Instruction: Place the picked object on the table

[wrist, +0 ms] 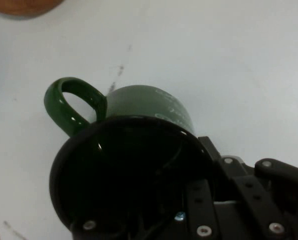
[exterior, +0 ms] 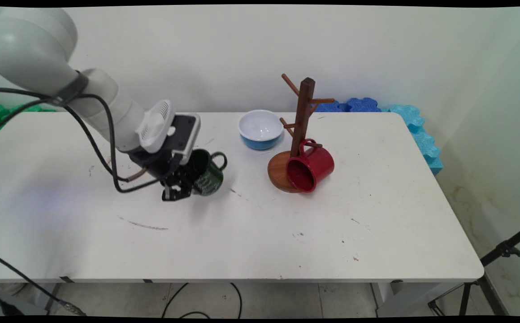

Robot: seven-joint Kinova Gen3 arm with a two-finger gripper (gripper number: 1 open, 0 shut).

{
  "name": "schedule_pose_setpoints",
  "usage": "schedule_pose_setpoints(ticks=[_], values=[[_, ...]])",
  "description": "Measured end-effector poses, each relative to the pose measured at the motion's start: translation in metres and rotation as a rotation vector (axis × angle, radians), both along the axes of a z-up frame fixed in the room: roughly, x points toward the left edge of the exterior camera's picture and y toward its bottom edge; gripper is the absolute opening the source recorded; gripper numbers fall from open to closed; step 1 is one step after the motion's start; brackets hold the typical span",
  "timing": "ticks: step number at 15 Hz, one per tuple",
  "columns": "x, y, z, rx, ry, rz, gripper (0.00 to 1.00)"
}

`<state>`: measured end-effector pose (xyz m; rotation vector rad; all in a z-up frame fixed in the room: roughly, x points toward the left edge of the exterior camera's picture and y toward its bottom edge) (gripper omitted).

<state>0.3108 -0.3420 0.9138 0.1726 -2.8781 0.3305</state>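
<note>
A dark green mug (exterior: 208,172) hangs tilted just above the table's left middle, its handle (exterior: 219,160) pointing right toward the rack. My gripper (exterior: 184,181) is shut on the mug's rim, one finger inside the cup and one outside. In the hand view the green mug (wrist: 139,125) fills the middle, its dark mouth toward the camera and its handle (wrist: 71,107) at the upper left; the linkage (wrist: 238,200) rises at the lower right.
A wooden mug tree (exterior: 302,121) on a round base (exterior: 278,172) stands right of centre, with a red mug (exterior: 309,168) hung on a low peg. A white and blue bowl (exterior: 260,128) sits behind it. Foam tiles (exterior: 414,130) line the table's far right edge.
</note>
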Motion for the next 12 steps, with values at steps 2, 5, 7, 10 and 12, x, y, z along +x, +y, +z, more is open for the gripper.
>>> schedule_pose_setpoints(ticks=[2, 5, 7, 10, 12], values=[[-0.005, -0.002, -0.009, 0.021, -0.015, -0.031, 0.00], [-0.013, -0.006, -0.023, 0.050, -0.031, -0.071, 0.00], [-0.018, -0.009, -0.031, 0.068, -0.039, -0.094, 0.00], [-0.025, -0.015, -0.040, 0.086, -0.050, -0.120, 0.00], [-0.028, -0.017, -0.045, 0.096, -0.057, -0.133, 0.00]])
